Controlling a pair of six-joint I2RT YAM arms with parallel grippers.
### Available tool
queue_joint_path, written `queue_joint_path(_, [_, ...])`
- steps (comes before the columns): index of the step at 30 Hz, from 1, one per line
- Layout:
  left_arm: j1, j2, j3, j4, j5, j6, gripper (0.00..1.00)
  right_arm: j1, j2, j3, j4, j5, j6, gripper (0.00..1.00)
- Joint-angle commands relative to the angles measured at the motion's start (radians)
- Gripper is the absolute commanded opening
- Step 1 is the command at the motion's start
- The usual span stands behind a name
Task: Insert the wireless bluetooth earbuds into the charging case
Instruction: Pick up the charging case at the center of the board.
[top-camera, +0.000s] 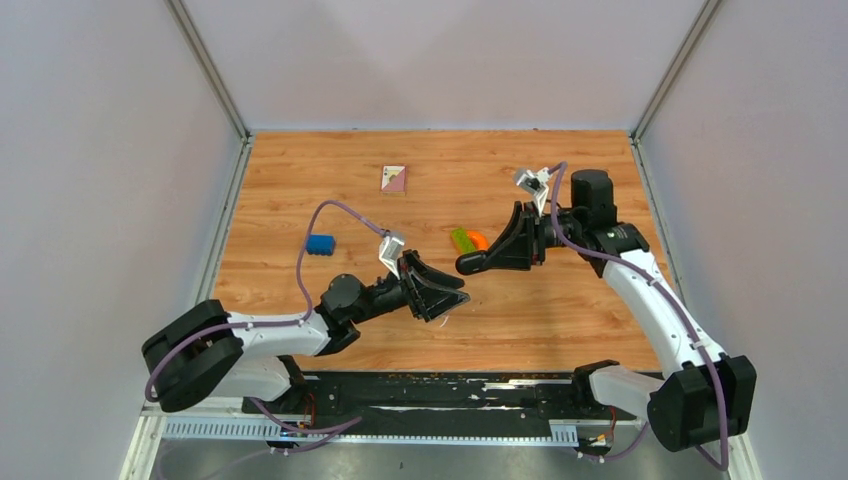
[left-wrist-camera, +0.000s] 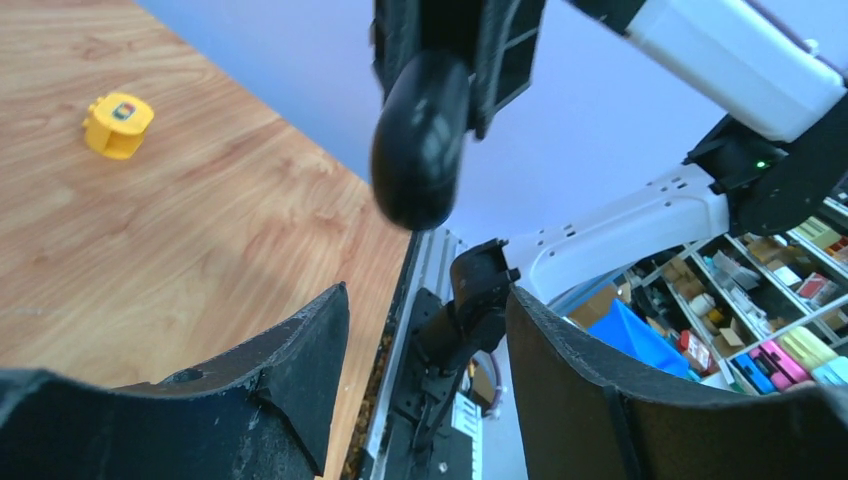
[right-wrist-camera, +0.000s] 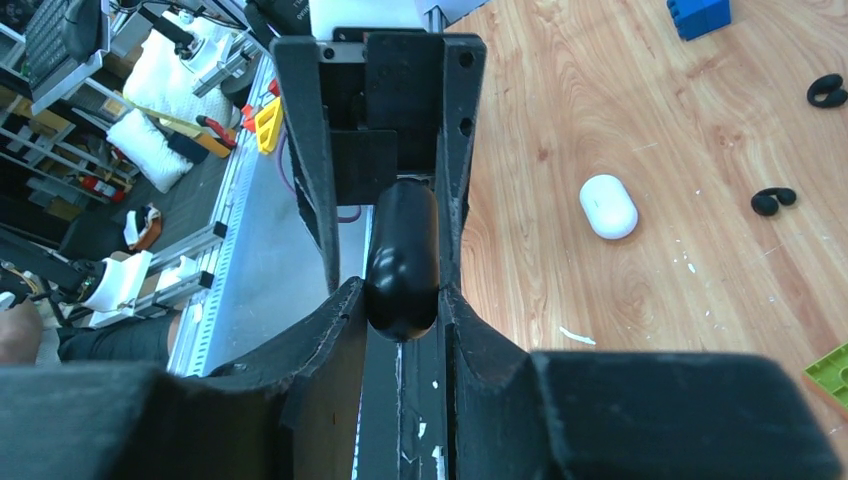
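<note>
My right gripper (top-camera: 478, 262) is shut on a black pill-shaped charging case (right-wrist-camera: 402, 258) and holds it above the table in mid air. In the right wrist view a white charging case (right-wrist-camera: 608, 206) lies shut on the wood, with two black earbuds (right-wrist-camera: 773, 200) (right-wrist-camera: 826, 90) loose to its right. No white earbuds show. My left gripper (top-camera: 445, 290) is open and empty, just left of and below the black case, which hangs above its jaws in the left wrist view (left-wrist-camera: 420, 140).
An orange-and-green toy (top-camera: 468, 240) lies behind the right gripper. A blue brick (top-camera: 320, 244) sits at the left, a small card (top-camera: 394, 178) at the back, a yellow toy (left-wrist-camera: 118, 124) on the wood. A green piece (right-wrist-camera: 828, 375) lies at the right wrist view's edge.
</note>
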Motion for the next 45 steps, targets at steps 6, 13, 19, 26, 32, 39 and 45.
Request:
queue_joint_path(6, [0.001, 0.041, 0.056, 0.222, 0.013, 0.001, 0.58, 0.011, -0.049, -0.083, 0.156, -0.013, 0.122, 0.02])
queue_joint_path(13, [0.001, 0.129, 0.105, 0.275, 0.026, -0.038, 0.53, 0.016, -0.075, -0.120, 0.196, -0.020, 0.157, 0.03])
queue_joint_path(19, [0.001, 0.161, 0.108, 0.315, 0.012, -0.046, 0.54, 0.017, -0.090, -0.132, 0.198, -0.014, 0.163, 0.02])
queue_joint_path(26, [0.001, 0.168, 0.123, 0.308, 0.047, -0.046, 0.41, 0.016, -0.095, -0.157, 0.218, 0.002, 0.166, 0.03])
queue_joint_path(32, [0.002, 0.188, 0.123, 0.328, 0.059, -0.049, 0.30, 0.016, -0.099, -0.164, 0.203, 0.018, 0.143, 0.06])
queue_joint_path(39, [-0.001, 0.133, 0.094, 0.243, 0.175, 0.121, 0.10, 0.016, -0.075, -0.042, -0.021, 0.057, -0.038, 0.57])
queue_joint_path(45, [-0.049, -0.169, 0.048, -0.289, 0.124, 0.614, 0.05, 0.086, 0.090, 0.283, -0.630, 0.167, -0.552, 0.69])
